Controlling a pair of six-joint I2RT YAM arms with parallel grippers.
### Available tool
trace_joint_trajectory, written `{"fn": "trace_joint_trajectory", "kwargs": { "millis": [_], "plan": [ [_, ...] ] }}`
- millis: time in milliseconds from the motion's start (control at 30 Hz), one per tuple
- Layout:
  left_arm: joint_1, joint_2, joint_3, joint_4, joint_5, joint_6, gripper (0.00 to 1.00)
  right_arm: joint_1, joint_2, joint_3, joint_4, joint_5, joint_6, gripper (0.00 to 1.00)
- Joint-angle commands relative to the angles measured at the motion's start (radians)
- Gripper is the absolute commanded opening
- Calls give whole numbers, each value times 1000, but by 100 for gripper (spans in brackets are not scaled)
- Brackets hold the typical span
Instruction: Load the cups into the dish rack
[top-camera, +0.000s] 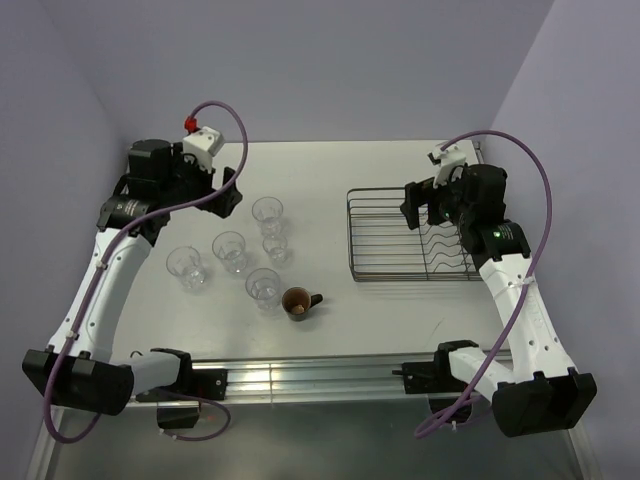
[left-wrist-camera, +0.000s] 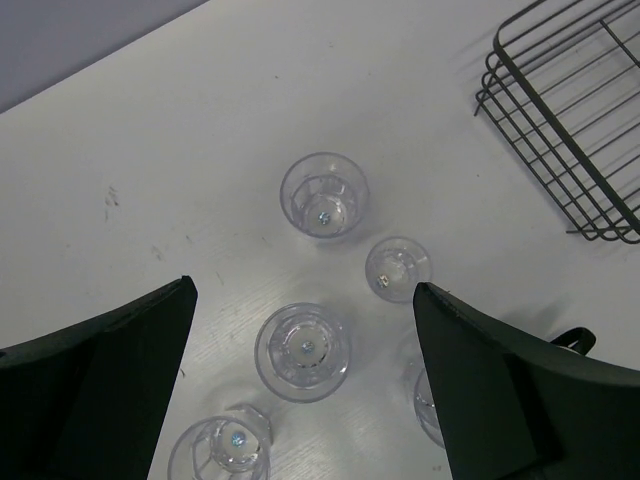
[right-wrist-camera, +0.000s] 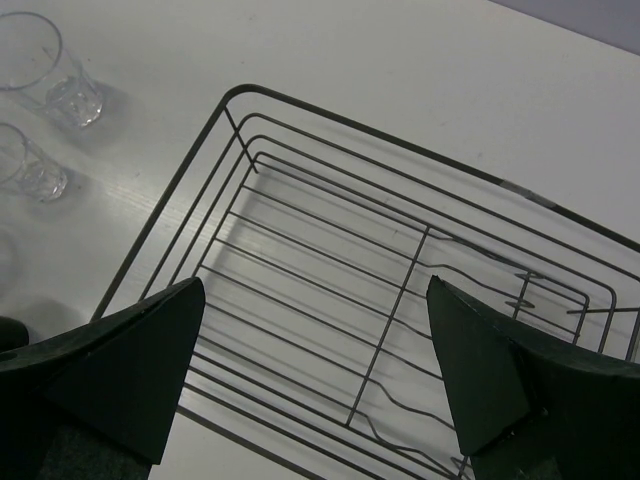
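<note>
When reading outward from the left pincer (left-wrist-camera: 302, 290), find it spread wide and empty above the clear tumblers (top-camera: 230, 247), all upright on the left half of the table (top-camera: 330, 170). Find the right pincer (right-wrist-camera: 316, 285) likewise wide apart, empty, above the bare dish rack (top-camera: 350, 235) at right. Note the brown mug (top-camera: 296, 302) on the group's near side. Expect light, stiff, slippery, breakable glass; probably best to pinch one wall at the rim, gently.

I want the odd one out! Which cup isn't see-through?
The brown mug. It is dark and has a handle; the other five are clear tumblers.
</note>
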Motion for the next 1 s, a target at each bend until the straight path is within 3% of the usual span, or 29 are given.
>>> {"fn": "trace_joint_trajectory", "kwargs": {
  "millis": [0,233,433,667,967],
  "plan": [
    [-53,-8,0,-16,-5,58,99,2,-23,32,-4,-11,-10,100],
    [-142,61,40,-134,43,147,98,1,-43,7,-17,-21,1,100],
    [-333,135,36,-276,56,218,88,-42,-54,-14,-24,-42,32,100],
    [-514,253,51,-356,90,259,59,-217,-53,-7,-66,-203,67,100],
    [-578,380,37,-326,47,292,57,-317,-22,39,-109,-321,70,100]
  ]
}}
